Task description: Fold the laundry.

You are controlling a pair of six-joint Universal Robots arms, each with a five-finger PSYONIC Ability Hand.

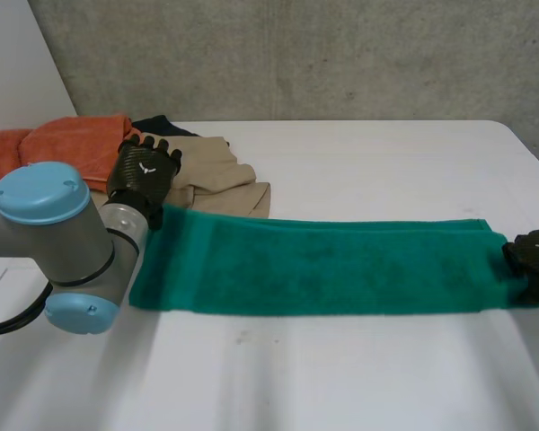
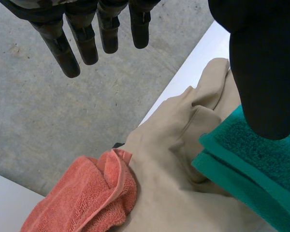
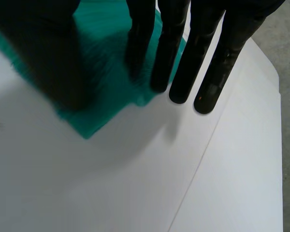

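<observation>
Concrete wall (image 1: 296,54) behind, white worktop (image 1: 359,162) in front of you. Your left hand (image 1: 144,171) has its fingers (image 2: 87,38) straight and spread in the air, with the thumb well apart from them, holding nothing. It hovers over the far left corner of the green towel (image 1: 323,265). Your right hand (image 1: 534,260) has straight fingers (image 3: 181,63), side by side, over the towel's right end. I see no pinch there, and I cannot tell whether they press the cloth.

The towel lies as a long folded strip across the worktop, between your two hands. A beige garment (image 1: 220,175) touches its far left corner, with an orange towel (image 1: 72,144) and a dark cloth (image 1: 162,126) beyond.

Watch that left corner: close there carelessly and you may gather the beige garment along with the towel. You could also catch only the top layer, and the strip would open. If the right end is not held down, it may slide as you carry the left end over, and the edges will not meet.
</observation>
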